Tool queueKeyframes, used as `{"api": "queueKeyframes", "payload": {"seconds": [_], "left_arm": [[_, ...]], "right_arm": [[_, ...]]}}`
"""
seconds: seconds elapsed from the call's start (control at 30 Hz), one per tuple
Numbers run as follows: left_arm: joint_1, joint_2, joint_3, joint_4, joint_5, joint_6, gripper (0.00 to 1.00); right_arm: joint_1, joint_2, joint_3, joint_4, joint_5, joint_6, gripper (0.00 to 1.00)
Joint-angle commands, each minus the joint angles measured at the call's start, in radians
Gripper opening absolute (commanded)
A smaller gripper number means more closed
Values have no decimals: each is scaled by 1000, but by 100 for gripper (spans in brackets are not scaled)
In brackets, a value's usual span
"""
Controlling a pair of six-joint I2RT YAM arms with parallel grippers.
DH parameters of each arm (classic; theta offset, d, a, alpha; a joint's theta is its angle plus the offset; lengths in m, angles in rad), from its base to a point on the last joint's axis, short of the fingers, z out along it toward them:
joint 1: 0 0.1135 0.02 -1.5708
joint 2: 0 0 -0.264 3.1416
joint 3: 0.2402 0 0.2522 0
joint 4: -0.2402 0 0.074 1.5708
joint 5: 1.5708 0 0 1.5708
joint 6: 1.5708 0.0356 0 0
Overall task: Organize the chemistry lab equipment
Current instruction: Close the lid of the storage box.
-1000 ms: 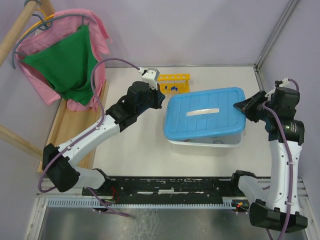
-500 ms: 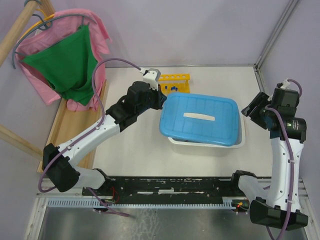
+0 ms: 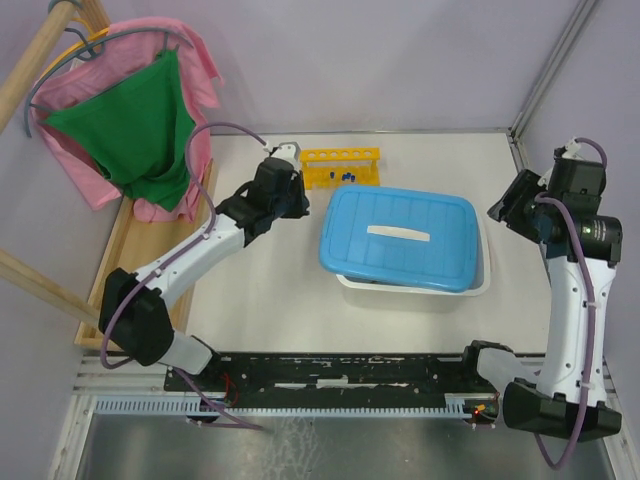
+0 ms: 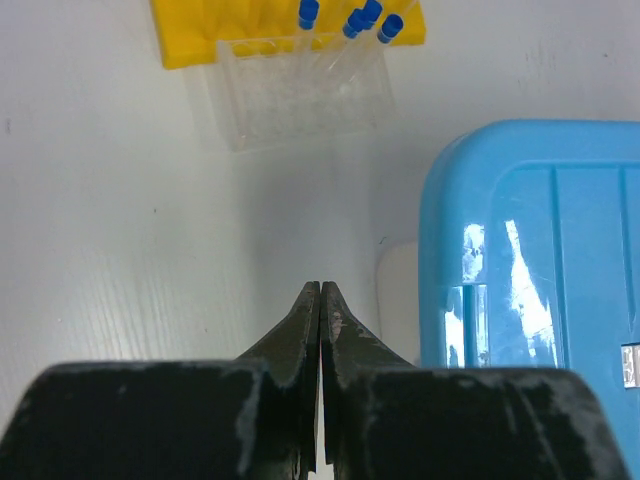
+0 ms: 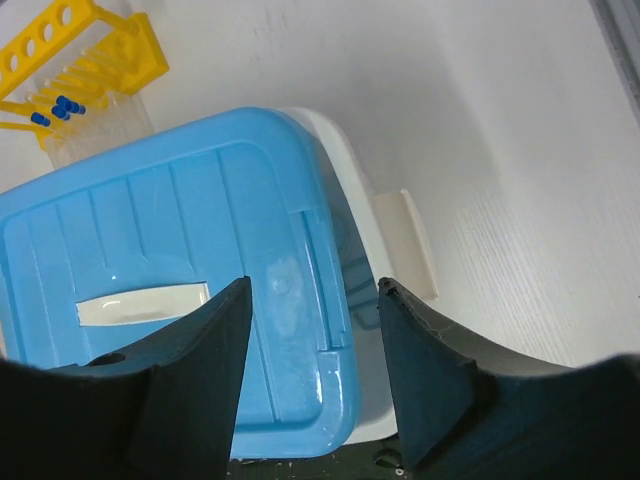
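Changed: blue lid (image 3: 398,238) was tipped up in R claw, now lies flat on white tub (image 3: 482,276), slid left; both arms drawn back.
L claw (image 4: 320,290): shut, empty, over table (image 3: 270,270), left of lid.
R claw (image 5: 312,300): open, empty, by tub's right end.
Rack (image 3: 342,157): yellow, far side, just beyond lid's far-left corner.
Tubes (image 3: 347,176): blue caps, in rack.

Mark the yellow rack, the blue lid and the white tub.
yellow rack (image 3: 340,155), top view, upper plate with the holes.
blue lid (image 3: 400,208), top view, ribbed top face.
white tub (image 5: 408,245), right wrist view, side handle tab.
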Motion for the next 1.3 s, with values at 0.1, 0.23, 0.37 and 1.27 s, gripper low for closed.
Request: {"api": "queueKeyframes", "payload": {"seconds": [0.1,0.23,0.37,1.27], "left_arm": [[6,104,110,-13,156,-41,3],[7,140,133,6,242,-52,3],[5,150,166,-22,265,-51,3],[-32,147,328,-110,75,20,3]], "right_arm": [[0,98,84,-26,-90,-62,61],[0,117,80,-27,-88,-70,61],[1,129,72,-26,-87,-77,61],[22,258,151,32,-210,-107,31]]}}
